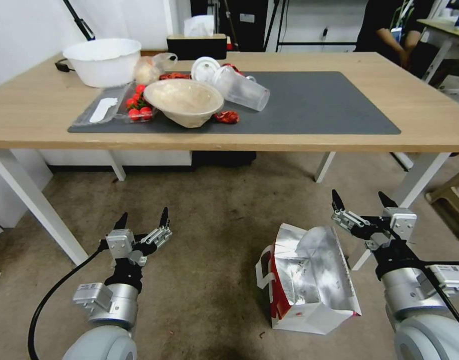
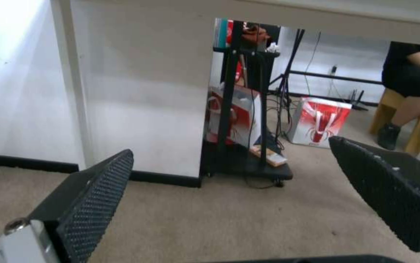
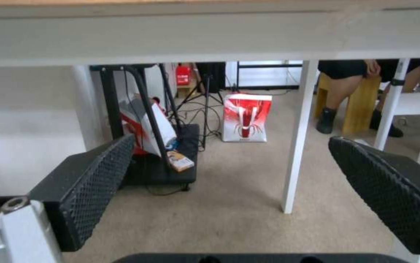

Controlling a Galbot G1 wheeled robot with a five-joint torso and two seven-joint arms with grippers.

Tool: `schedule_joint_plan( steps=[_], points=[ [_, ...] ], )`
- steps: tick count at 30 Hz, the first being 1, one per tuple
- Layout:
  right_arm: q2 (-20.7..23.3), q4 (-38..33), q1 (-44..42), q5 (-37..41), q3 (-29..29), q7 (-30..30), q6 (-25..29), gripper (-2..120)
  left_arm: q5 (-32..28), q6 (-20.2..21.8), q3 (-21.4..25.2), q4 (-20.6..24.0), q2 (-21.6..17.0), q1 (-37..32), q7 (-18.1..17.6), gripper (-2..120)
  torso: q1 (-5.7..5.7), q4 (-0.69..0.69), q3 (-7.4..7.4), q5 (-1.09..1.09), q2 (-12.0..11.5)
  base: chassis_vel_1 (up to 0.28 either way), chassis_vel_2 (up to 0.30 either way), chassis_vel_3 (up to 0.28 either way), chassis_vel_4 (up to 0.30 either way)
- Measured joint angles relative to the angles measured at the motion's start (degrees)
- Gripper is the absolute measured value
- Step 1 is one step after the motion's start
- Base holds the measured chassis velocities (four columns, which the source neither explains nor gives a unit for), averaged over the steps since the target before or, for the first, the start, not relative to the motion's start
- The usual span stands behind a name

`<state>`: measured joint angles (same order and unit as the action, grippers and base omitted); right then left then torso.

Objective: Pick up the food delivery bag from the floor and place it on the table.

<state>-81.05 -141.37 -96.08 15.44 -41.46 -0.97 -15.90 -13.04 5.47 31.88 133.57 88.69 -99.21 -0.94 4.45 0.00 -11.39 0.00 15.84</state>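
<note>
Bag pickup: boxy white-red foil-lined paper food delivery bag (image 1: 309,280) lower right; right gripper (image 1: 360,203) wide, should descend onto rim; left gripper (image 1: 142,219) wide, idle.

fingers (image 3: 93,182): spread wide, nothing held
floor (image 3: 229,204): seen under the table (image 3: 210,40)
table leg (image 3: 297,138): planted between the fingers

Head view looked forward and down over table (image 1: 429,125), floor before it near. Left wrist view sat low, close to floor (image 2: 210,219), faced under table. Right wrist view likewise low, faced under table (image 3: 210,40). Both wrist views shared floor beyond table.
</note>
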Motion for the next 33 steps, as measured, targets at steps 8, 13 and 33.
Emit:
schedule_joint_plan(
  steps=[8, 13, 33],
  points=[
    [-0.08, 0.04, -0.05, -0.03, 0.02, -0.04, 0.09, 100, -0.02, 0.02, -0.01, -0.02, -0.03, 0.03, -0.01, 100, -0.49, 0.0, 1.17, 0.0, -1.66, 0.0, 0.0, 0.0, 0.0],
    [-0.09, 0.04, -0.05, -0.04, 0.03, -0.04, 0.1, 100, -0.03, 0.03, 0.0, -0.02, -0.03, 0.03, -0.02, 100, -0.68, 0.0, 1.8, 0.0, -2.48, 0.0, 0.0, 0.0, 0.0],
    [-0.09, 0.29, -0.02, -0.16, 0.08, -0.1, 0.25, 100, -0.06, 0.04, 0.05, -0.57, -0.09, 0.31, -0.03, 100, -1.73, 0.0, 5.37, 0.0, -7.13, 0.0, 0.0, 0.0, 0.0]
  ],
)
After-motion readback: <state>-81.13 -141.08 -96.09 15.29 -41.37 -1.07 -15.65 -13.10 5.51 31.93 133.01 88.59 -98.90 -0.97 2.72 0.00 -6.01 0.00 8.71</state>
